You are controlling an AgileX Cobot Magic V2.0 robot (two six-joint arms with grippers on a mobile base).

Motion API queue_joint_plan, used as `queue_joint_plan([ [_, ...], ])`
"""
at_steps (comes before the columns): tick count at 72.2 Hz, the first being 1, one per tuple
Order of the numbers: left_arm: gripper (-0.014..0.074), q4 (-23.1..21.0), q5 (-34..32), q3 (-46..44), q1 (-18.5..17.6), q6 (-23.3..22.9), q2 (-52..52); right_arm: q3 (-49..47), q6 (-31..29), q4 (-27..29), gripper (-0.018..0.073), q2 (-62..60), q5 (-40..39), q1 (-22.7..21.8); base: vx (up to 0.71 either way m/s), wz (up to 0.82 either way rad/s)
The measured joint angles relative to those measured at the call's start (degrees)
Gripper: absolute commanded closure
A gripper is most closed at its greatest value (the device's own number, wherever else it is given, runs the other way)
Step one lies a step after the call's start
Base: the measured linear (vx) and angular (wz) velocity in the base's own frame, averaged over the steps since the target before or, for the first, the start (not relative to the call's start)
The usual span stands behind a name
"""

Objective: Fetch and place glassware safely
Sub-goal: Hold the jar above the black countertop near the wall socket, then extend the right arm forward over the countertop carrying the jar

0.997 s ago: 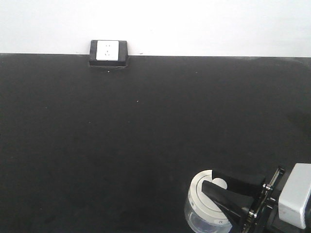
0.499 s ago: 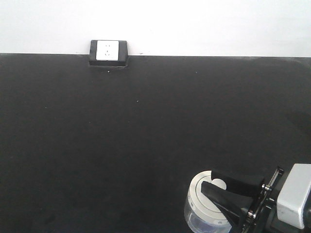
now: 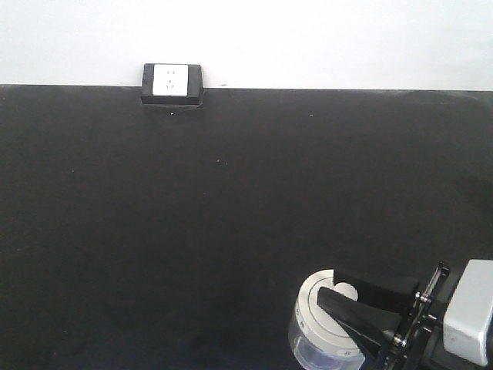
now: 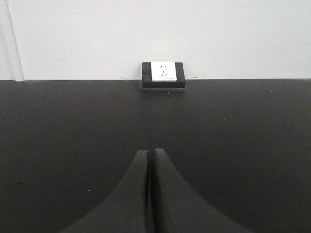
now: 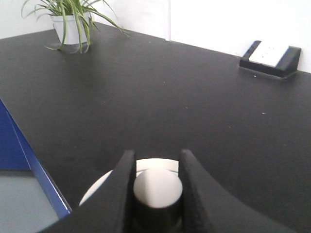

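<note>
Down at the near right of the matte black tabletop (image 3: 192, 216), the small squat clear glass jar (image 3: 312, 347) with its round cream-white lid (image 3: 317, 308) sits at almost the same height as a second ago, and the right gripper (image 3: 337, 289) with it, fingers pinched tight either side of the lid's knob (image 5: 158, 188); left gripper (image 4: 150, 158) pressed closed, empty

Front view looks down across the table (image 3: 154, 231) toward the wall (image 3: 323, 38); wrist views sit low over it; all three share the socket (image 3: 171, 80)
</note>
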Motion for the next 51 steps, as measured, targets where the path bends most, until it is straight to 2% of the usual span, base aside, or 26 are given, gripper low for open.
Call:
queue_joint_plan([
  [11,0.0603,0.0,0.0,0.0,0.0,0.0,0.0,0.0,0.0,2.22,0.056,0.0,-1.43,0.0,0.0,0.0],
  [20,0.0603,0.0,0.0,0.0,0.0,0.0,0.0,-1.74,-1.94,7.62,0.056,0.77,1.62,0.0,0.0,0.0],
  [33,0.0603,0.0,0.0,0.0,0.0,0.0,0.0,-8.0,-10.32,12.53,0.056,6.41,6.56,0.0,0.0,0.0],
  [42,0.0603,0.0,0.0,0.0,0.0,0.0,0.0,-12.34,-14.84,13.92,0.056,11.89,6.61,0.0,0.0,0.0],
  [51,0.0603,0.0,0.0,0.0,0.0,0.0,0.0,-16.74,-20.69,18.69,0.056,19.46,5.87,0.0,0.0,0.0],
])
